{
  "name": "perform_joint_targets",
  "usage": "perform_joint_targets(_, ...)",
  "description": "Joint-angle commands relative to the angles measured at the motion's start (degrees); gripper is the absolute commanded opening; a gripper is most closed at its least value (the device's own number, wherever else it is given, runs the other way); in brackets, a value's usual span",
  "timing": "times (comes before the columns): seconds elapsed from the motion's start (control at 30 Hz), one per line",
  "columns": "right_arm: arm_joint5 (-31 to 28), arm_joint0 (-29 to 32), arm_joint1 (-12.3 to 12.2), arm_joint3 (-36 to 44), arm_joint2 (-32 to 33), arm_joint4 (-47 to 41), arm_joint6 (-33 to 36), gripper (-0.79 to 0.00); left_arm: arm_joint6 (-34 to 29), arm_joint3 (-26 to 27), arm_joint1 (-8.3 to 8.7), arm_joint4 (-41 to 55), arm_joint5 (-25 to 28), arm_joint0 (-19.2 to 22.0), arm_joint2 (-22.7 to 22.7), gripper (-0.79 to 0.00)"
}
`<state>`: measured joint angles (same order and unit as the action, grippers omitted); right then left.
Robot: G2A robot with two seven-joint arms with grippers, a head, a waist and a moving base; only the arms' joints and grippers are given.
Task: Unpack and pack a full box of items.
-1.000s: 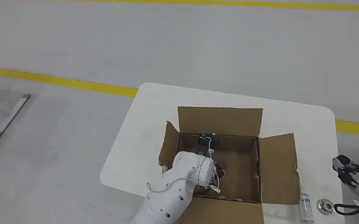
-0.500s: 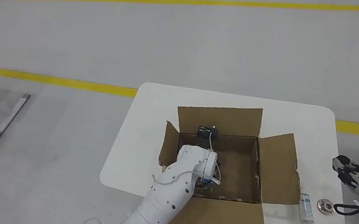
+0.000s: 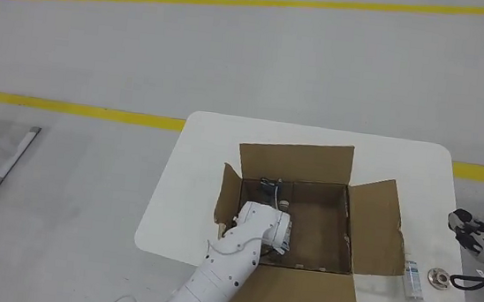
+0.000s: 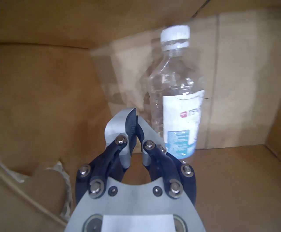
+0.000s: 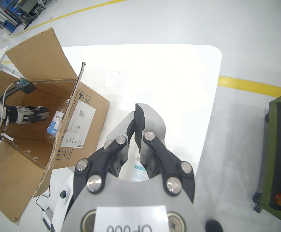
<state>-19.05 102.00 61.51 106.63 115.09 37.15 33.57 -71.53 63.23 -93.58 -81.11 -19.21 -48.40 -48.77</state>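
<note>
Left wrist view: the left gripper (image 4: 134, 118) is found inside the box (image 4: 44, 87), with its fingers brought together on nothing. A clear, white-capped water bottle (image 4: 175, 98) appears to be laid on its side on the box floor, close to a cardboard wall. It is placed just beside the fingers, not between them. No grip is therefore recorded. The bottle is judged to be an item not yet unpacked, and the fingers would have to be parted before it could be taken.

In the top view, the left arm (image 3: 245, 249) is bent over the near left corner of the box and is lowered into its left half.

The right gripper (image 5: 137, 118) is held over the right side of the worktop (image 5: 164, 77), pointed downward, with its fingers together and empty. A small bottle (image 5: 138, 170) is laid on the worktop beneath it. A round item (image 3: 438, 278) is set just beside that bottle, right of the box. Both are judged to be unpacked goods, parked clear of the box.
</note>
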Motion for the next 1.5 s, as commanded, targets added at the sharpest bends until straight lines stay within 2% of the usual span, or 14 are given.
perform_joint_targets(0.0, 0.0, 0.0, 0.0, 0.0, 0.0, 0.0, 0.0, -0.785, 0.2, -2.0, -0.30, 0.3, 0.4, 0.5, 0.4, -0.785)
perform_joint_targets(0.3, 0.0, 0.0, 0.0, 0.0, 0.0, 0.0, 0.0, -0.785, 2.4, -7.5, -1.74, 6.6, 2.0, 1.8, -0.1, -0.785)
perform_joint_targets(0.43, 0.0, 0.0, 0.0, 0.0, 0.0, 0.0, 0.0, -0.785, 3.4, -7.7, -2.40, 8.9, 3.7, 2.3, 0.3, -0.785)
perform_joint_targets(0.53, 0.0, 0.0, 0.0, 0.0, 0.0, 0.0, 0.0, -0.785, 3.6, -5.5, -2.89, 10.6, 4.7, 2.4, 0.9, -0.785)
perform_joint_targets(0.7, 0.0, 0.0, 0.0, 0.0, 0.0, 0.0, 0.0, -0.785, 2.4, 2.4, -3.46, 13.6, 6.5, 1.4, 1.8, -0.785)
perform_joint_targets(0.87, 0.0, 0.0, 0.0, 0.0, 0.0, 0.0, 0.0, -0.785, 0.4, 7.9, -3.11, 9.0, 5.3, 0.3, 2.5, -0.751)
perform_joint_targets(0.93, 0.0, 0.0, 0.0, 0.0, 0.0, 0.0, 0.0, -0.785, 0.2, 6.8, -2.73, 7.8, 3.8, -0.2, 1.0, -0.785)
perform_joint_targets(1.13, 0.0, 0.0, 0.0, 0.0, 0.0, 0.0, 0.0, -0.785, 2.3, 1.3, -1.99, 2.8, 3.7, -0.1, -0.7, -0.785)
perform_joint_targets(1.33, 0.0, 0.0, 0.0, 0.0, 0.0, 0.0, 0.0, -0.785, 3.9, -4.4, -2.27, 2.5, 3.8, 0.7, -1.1, -0.785)
perform_joint_targets(1.47, 0.0, 0.0, 0.0, 0.0, 0.0, 0.0, 0.0, -0.785, 5.5, -7.1, -2.88, 6.5, 5.0, 1.3, -1.6, -0.785)
